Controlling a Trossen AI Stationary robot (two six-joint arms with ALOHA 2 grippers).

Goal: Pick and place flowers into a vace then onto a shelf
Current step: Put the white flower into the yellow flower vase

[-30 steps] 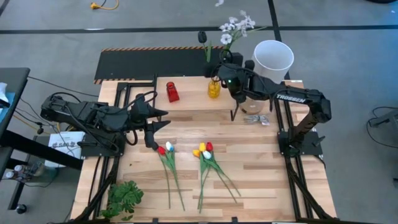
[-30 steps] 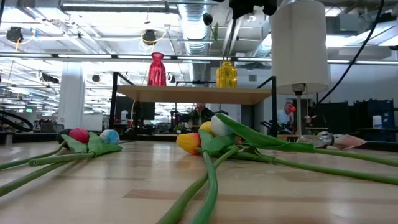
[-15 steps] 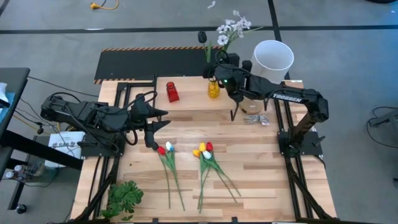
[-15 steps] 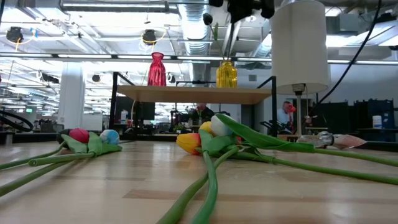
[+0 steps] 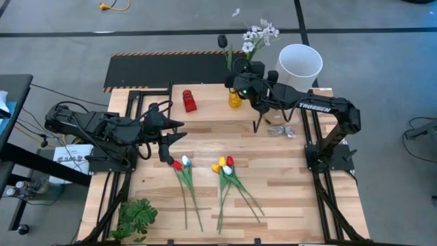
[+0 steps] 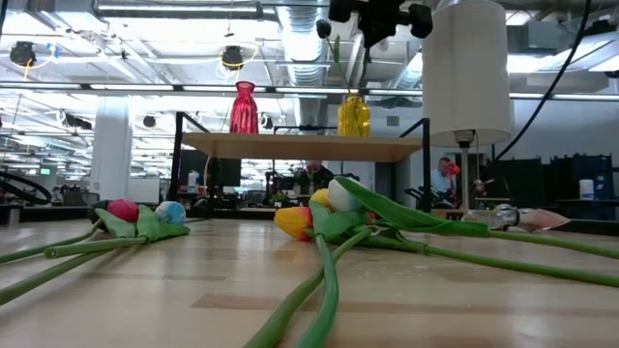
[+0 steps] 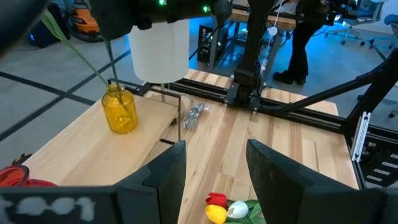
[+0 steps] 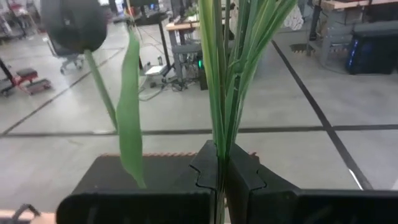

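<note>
The right gripper [image 5: 240, 76] hangs above the yellow vase [image 5: 235, 98] on the shelf [image 5: 212, 102], its fingers [image 8: 211, 165] pressed together on a bundle of green stems: the spray of small white blossoms [image 5: 258, 34]. A dark-headed tulip [image 5: 222, 41] stands apart in the vase, not held. Seen from the left wrist view, the stem ends reach down into the mouth of the yellow vase [image 7: 120, 109]. A red vase [image 5: 189, 100] stands on the same shelf, apart from the yellow one, towards the left arm's side. A white cylinder [image 5: 300, 63] stands just beside the right arm at the table's far edge.

The left gripper [image 5: 174, 131] waits over the table near the left edge, its fingers [image 7: 163, 175] spread and holding nothing. Two groups of tulips lie flat on the wooden table [image 5: 287, 191]: a red and white pair [image 5: 181, 162] just in front of the left gripper, and a cluster of yellow, red and white heads [image 5: 223, 164] beside them. A leafy green sprig [image 5: 136, 216] lies at the near left corner
</note>
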